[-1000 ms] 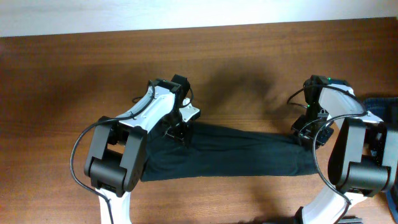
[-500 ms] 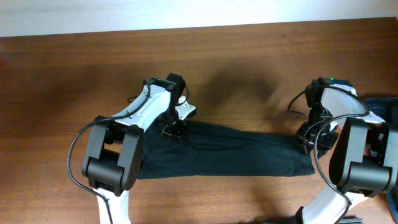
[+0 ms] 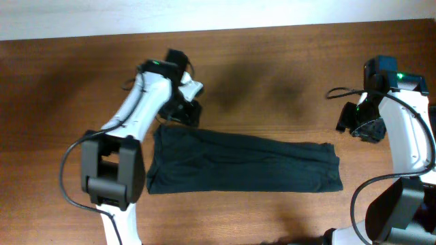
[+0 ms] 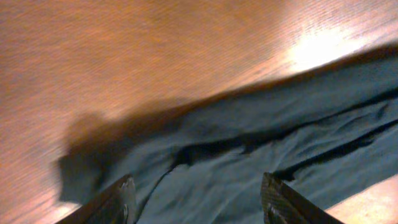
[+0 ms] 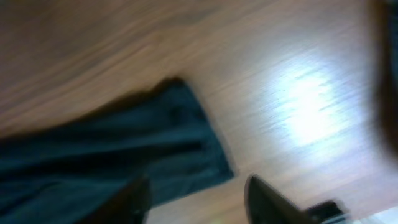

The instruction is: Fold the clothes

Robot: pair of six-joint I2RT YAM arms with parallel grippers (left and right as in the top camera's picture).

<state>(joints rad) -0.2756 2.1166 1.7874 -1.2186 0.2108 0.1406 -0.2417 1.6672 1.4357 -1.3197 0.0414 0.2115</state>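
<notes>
Overhead: T-shirt [image 3: 245,163] lies as a long strip, bare table [image 3: 272,75] all round it. Left gripper [image 3: 184,112] sits at its 10 o'clock, right gripper [image 3: 357,128] at 2 o'clock, both spread, empty.

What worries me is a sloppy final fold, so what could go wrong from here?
The T-shirt lies as a long layered band with ridges running along it, so folding it again may press those creases in. The left gripper and right gripper both hover open, off the cloth. A regrasp at either end might pinch only the top layer and pull the band apart.
</notes>
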